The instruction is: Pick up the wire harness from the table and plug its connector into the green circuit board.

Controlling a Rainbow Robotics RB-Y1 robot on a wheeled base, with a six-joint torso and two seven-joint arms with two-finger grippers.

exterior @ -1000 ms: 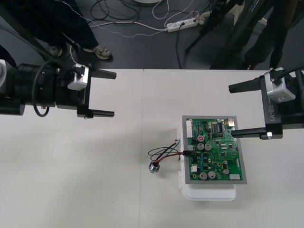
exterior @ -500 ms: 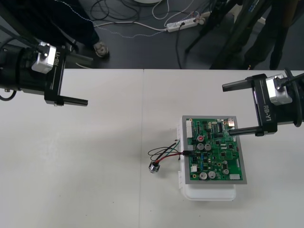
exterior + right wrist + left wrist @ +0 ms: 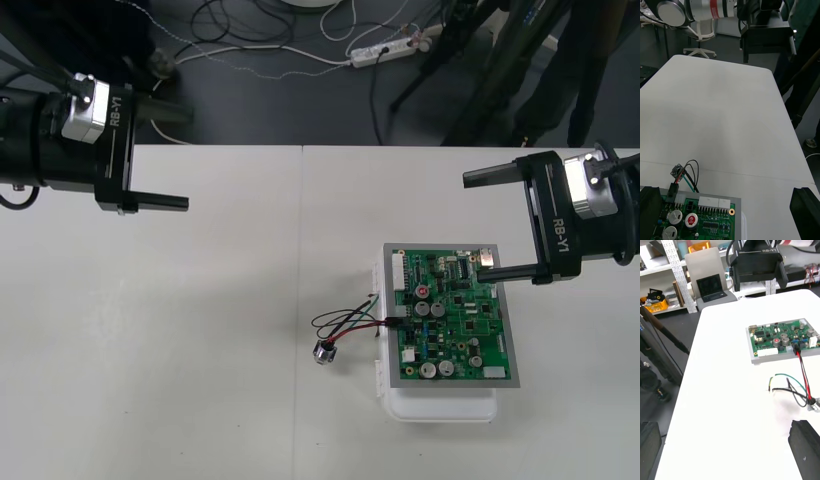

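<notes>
At the board's (image 3: 455, 315) left edge the plug (image 3: 396, 322) looked seated; left gripper (image 3: 187, 158) and right gripper (image 3: 473, 226) hung open, empty. I'd steer them clear of the wires (image 3: 345, 322).

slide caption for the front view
Wire harness plugged into the green circuit board; left pincer and right pincer open at either side.

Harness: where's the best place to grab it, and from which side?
Probably the round metal socket, from above and the side away from the green circuit board: it lies free and rigid, whereas the wires loop loosely and the plug sits at the board's edge.
</notes>
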